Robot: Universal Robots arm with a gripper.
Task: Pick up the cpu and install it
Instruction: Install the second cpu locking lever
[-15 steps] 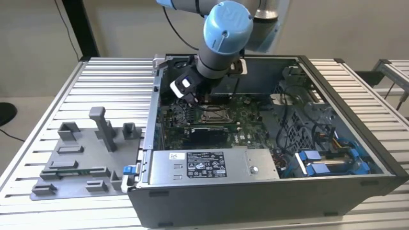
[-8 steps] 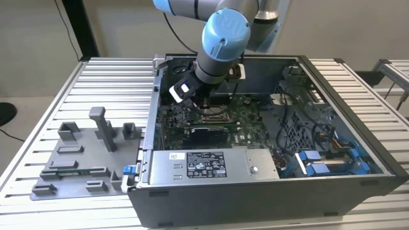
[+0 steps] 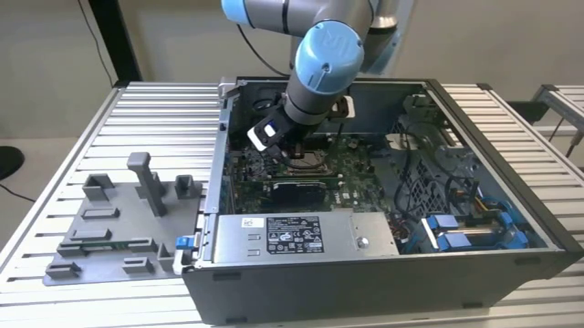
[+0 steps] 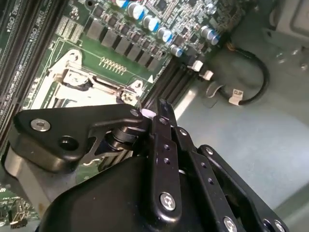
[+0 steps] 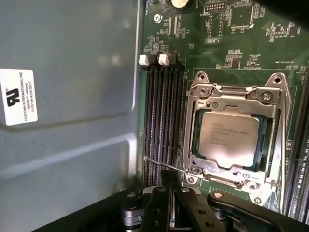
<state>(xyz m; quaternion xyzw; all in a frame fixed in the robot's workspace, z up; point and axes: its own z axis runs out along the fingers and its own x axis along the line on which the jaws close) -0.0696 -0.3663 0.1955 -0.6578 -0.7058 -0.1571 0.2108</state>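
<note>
We log a ribbed metal table (image 3: 155, 123) under everything, with a pale wall behind it and a second ribbed bench (image 3: 564, 102) at the exterior view's right. Nearest the camera in that view stands the open case (image 3: 383, 273), its power supply (image 3: 301, 236) along the front edge and blue-clipped cables (image 3: 466, 229) to its right. On the table at the exterior view's left lies a grey fixture (image 3: 114, 225) with upright posts.

Further in, the arm (image 3: 319, 68) reaches down into the case and blocks part of the board (image 3: 351, 164) from the exterior camera. The gripper (image 5: 174, 193) hangs just above the board beside the socket (image 5: 236, 140).

The first wrist view shows what the exterior view cannot: the cpu (image 5: 229, 137), pale metal top upward, sits inside the socket frame, apart from the gripper. A thin lever wire (image 5: 164, 166) runs from the frame corner toward the memory slots (image 5: 161, 125). Grey case wall (image 5: 67, 121) with a white label (image 5: 18, 96) lies beyond the slots.

The second wrist view adds a row of capacitors (image 4: 149, 21) and a black cable loop (image 4: 251, 82) on the case floor; there the gripper body hides most of the socket. The fingers appear drawn together with nothing between them.
</note>
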